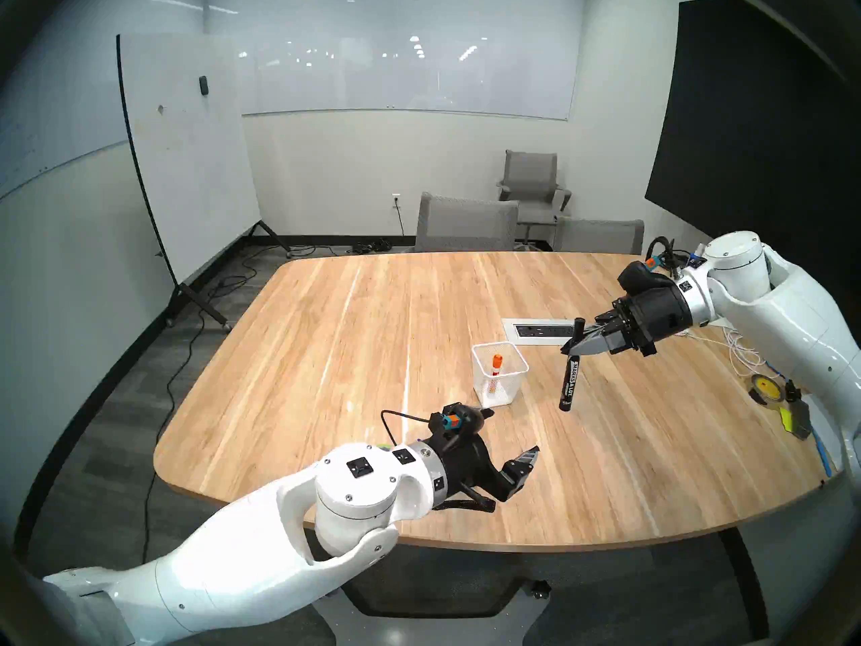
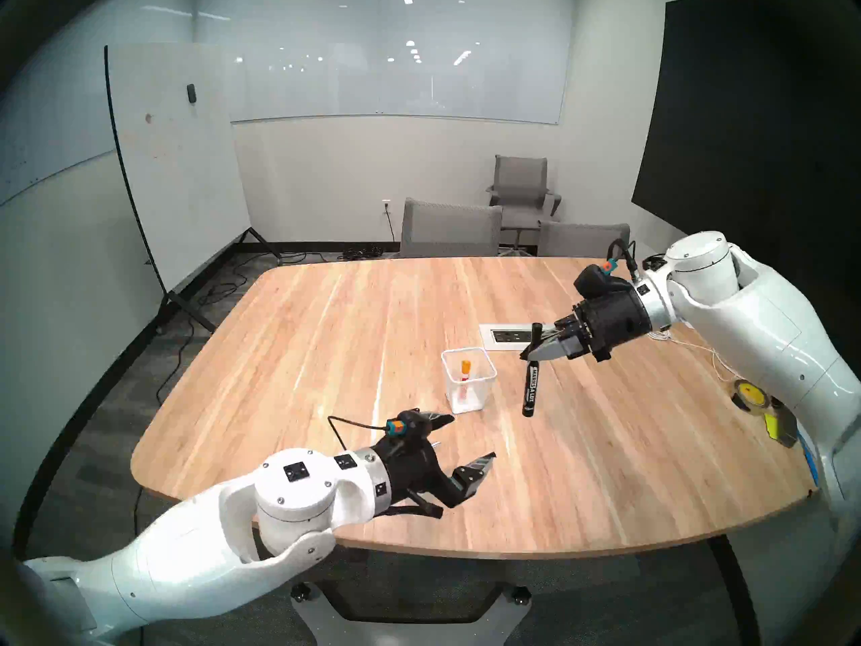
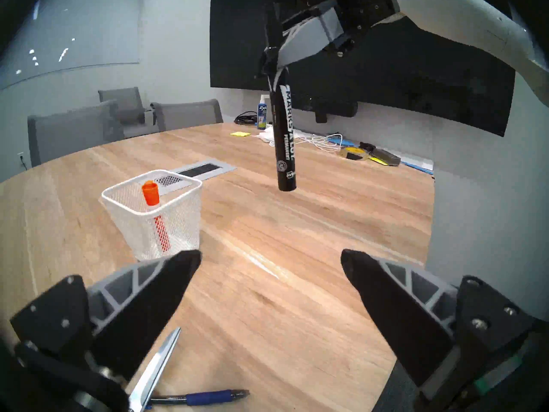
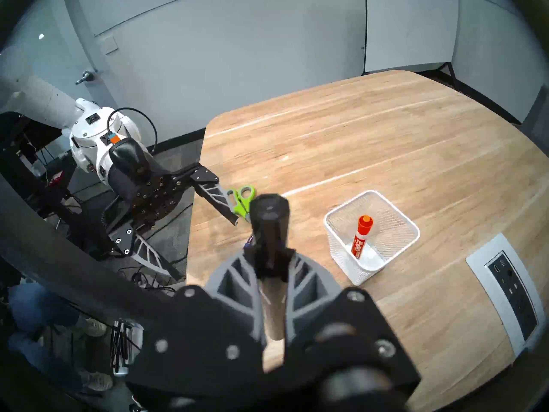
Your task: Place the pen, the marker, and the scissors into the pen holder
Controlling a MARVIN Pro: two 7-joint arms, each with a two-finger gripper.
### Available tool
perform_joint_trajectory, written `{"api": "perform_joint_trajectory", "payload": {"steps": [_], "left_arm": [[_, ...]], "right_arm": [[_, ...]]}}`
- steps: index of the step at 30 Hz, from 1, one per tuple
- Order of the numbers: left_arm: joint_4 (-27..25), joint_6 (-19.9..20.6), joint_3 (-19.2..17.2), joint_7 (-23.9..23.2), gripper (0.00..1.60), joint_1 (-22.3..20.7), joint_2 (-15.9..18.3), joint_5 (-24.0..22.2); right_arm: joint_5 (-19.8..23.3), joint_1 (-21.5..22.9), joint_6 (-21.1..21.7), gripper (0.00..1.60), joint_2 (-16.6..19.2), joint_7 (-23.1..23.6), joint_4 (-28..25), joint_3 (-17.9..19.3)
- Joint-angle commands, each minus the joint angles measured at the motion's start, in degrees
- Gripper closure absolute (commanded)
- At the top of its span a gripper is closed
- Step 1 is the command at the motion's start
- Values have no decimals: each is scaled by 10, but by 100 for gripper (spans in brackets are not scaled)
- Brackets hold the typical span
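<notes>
**Holding the black marker above the table beside the pen holder**

Clamping its jaws on the upper part of the black marker [image 1: 569, 370], the right gripper [image 1: 574, 346] keeps it hanging nearly upright, clear of the wooden table [image 1: 354, 332]. Most of the barrel, with its white lettering, hangs below the jaws, and a short black end stands above them. Off to one side of those jaws and lower stands the pen holder [image 1: 499, 374], a white mesh cup resting on the table, well apart from the marker's lower end. An orange-capped marker [image 1: 495, 367] leans inside it.

The left gripper [image 3: 270, 264] hovers low over the near part of the table with its jaws spread wide and nothing between them. Just beneath and behind its fingertips lie the scissors [image 3: 156, 369], silver blades pointing ahead past one finger, and the pen [image 3: 205, 398], blue-barrelled, flat on the wood across the blades' base. From the right wrist view, the green handles show just beyond one left finger [image 4: 218, 198].
</notes>
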Motion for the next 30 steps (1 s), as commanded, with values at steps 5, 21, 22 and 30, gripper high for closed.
{"api": "perform_joint_trajectory", "payload": {"steps": [5, 21, 22, 30], "left_arm": [[-21, -6, -3, 6, 0, 5, 3, -2], [-22, -6, -2, 8, 0, 5, 4, -2], [-22, -6, -2, 8, 0, 5, 4, -2], [-22, -6, -2, 7, 0, 5, 4, -2]], "right_arm": [[-21, 35, 34, 160, -71, -49, 24, 2], [-36, 68, 70, 160, -136, -79, 65, 13], [-36, 68, 70, 160, -136, -79, 65, 13], [-40, 64, 70, 160, -170, -120, 93, 16]]}}
